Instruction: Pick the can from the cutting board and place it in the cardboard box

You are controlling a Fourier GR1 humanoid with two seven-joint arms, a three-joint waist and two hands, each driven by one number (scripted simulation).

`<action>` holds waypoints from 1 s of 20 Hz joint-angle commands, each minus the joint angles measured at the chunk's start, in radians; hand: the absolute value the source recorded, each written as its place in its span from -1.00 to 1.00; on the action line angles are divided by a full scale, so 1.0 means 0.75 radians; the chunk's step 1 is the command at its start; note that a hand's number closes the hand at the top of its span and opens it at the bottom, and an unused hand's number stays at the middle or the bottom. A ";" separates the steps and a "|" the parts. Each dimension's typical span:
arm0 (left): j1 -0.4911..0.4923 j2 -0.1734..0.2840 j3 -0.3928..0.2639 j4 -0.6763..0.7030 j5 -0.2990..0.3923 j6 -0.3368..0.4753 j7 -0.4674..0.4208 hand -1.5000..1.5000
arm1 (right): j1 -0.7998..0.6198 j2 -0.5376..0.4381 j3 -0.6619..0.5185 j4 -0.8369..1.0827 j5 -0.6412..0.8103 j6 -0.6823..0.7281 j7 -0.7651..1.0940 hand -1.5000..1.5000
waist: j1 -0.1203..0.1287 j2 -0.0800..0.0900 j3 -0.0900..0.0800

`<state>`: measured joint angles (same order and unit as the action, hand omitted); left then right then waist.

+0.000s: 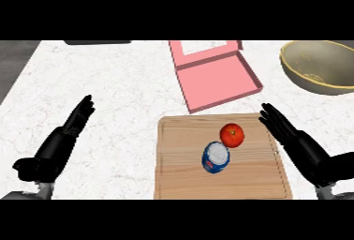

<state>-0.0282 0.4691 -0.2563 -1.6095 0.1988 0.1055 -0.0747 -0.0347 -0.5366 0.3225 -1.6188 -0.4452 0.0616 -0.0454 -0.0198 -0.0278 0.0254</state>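
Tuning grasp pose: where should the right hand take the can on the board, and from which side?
Probably round the can's blue side wall, right hand coming from the right. It stands upright, and the tomato crowds its far side.

White marbled table (117, 84) with a board, a box and a bowl on it.

The table fills the view, pale with faint grey veining, and a darker grey strip runs along its left edge. A light wooden cutting board (187, 180) lies flat toward the near side, right of centre. Just beyond the board's far edge sits a shallow pink cardboard box (217, 79), turned at an angle, its lid open toward the far side. A yellowish bowl (304, 70) stands at the far right, apart from the box. A dark flat object (97, 42) shows at the far edge; what it is cannot be told.
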 commanded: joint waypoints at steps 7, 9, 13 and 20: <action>-0.091 -0.067 -0.036 0.054 -0.052 -0.007 0.061 0.00 | 0.027 0.401 -0.080 -0.281 0.038 -0.421 -0.128 -1.00 | -0.159 -0.029 0.039; -0.125 -0.084 -0.078 0.057 -0.060 -0.031 0.089 0.00 | -0.058 -0.201 0.146 -0.133 0.782 -0.309 -0.002 -1.00 | -0.039 0.010 -0.052; -0.174 -0.107 -0.082 0.056 -0.055 -0.034 0.118 0.00 | 0.002 -0.254 0.285 -0.187 1.165 -0.471 -0.063 -1.00 | -0.045 0.014 -0.039; -0.205 -0.164 -0.097 0.131 -0.106 -0.006 0.124 0.00 | 0.117 -0.380 0.365 -0.686 1.562 -0.433 0.350 -1.00 | -0.028 0.024 -0.039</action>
<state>-0.1693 0.3703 -0.3240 -1.5452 0.1336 0.0958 0.0262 0.0195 -0.7655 0.5618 -1.9501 0.5737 -0.3010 0.0577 -0.0450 -0.0132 -0.0032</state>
